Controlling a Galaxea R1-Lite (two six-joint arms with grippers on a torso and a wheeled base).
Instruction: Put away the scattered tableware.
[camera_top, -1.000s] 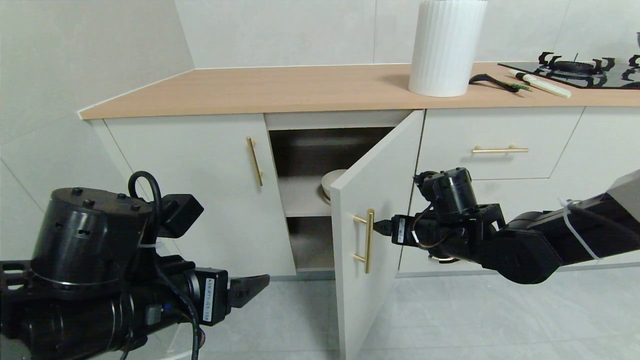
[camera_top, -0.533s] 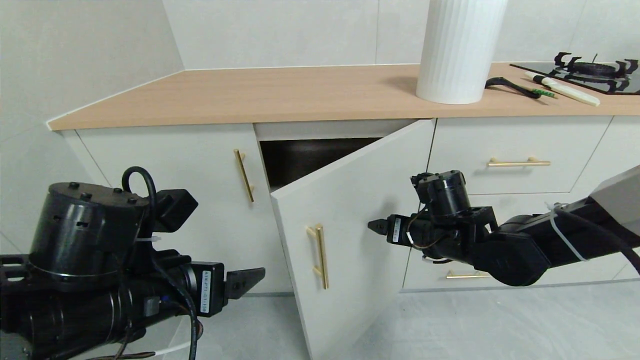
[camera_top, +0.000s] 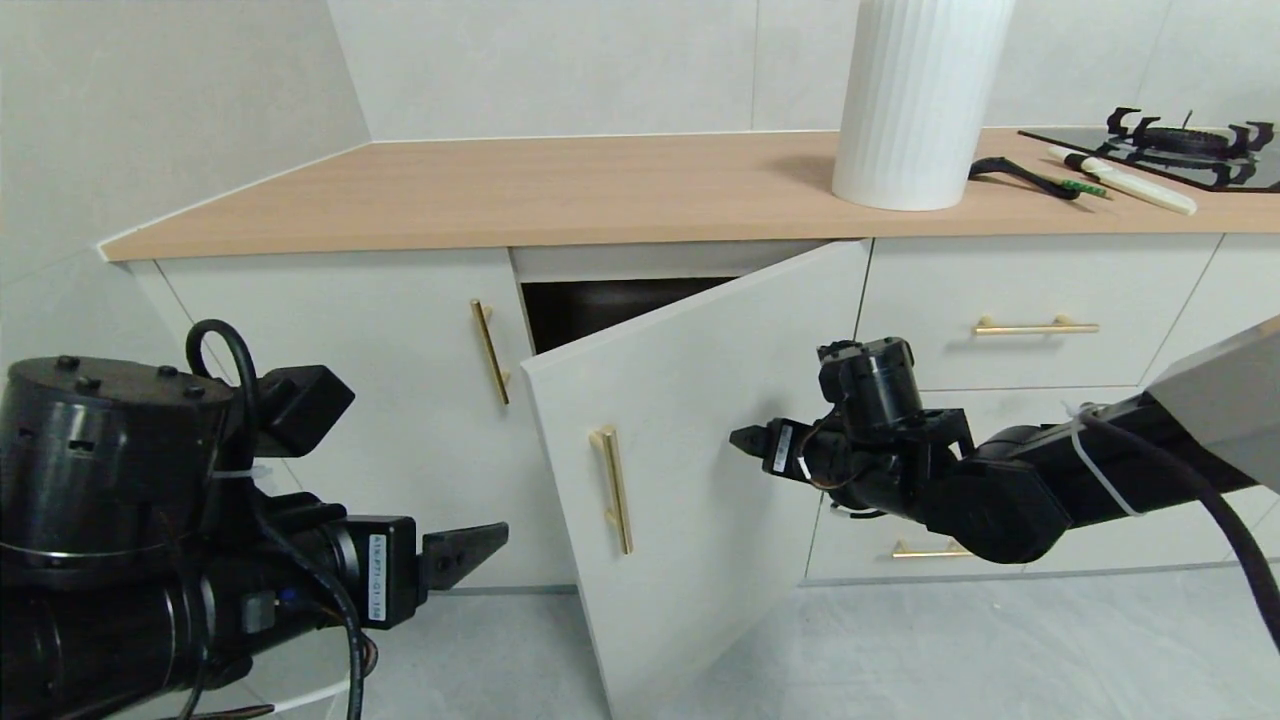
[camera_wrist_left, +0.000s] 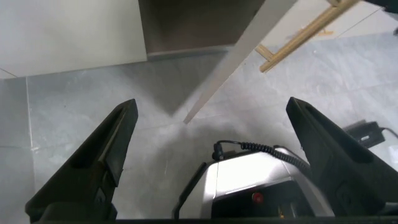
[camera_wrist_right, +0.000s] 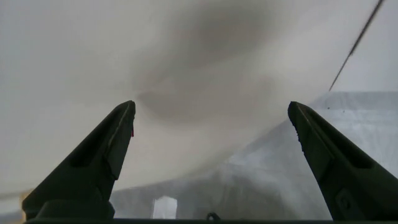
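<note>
Tableware: a black utensil (camera_top: 1020, 175) and a white utensil (camera_top: 1125, 185) lie flat on the table (camera_top: 500, 190), between the white ribbed vase (camera_top: 920, 100) and the hob (camera_top: 1190, 140).
Long axes: both run slantwise, from the far left to the near right. The black one's curved end lies beside the vase's foot, and the white one's dark end points away from the table's front edge.
Cabinet door (camera_top: 700, 450): it is ajar below the table, its free edge swung outward, with a dark gap (camera_top: 610, 300) at the top. Its gold handle (camera_top: 611, 490) stands upright.
Right tool (camera_top: 745, 440): wide apart, its tips up against the door's outer face; I cannot tell whether they touch it.
Left tool (camera_top: 470, 545): wide apart and holding nothing, well above the floor, to the left of the door.
Drawer (camera_top: 1030, 310): to the right of the door, with a level gold handle.
</note>
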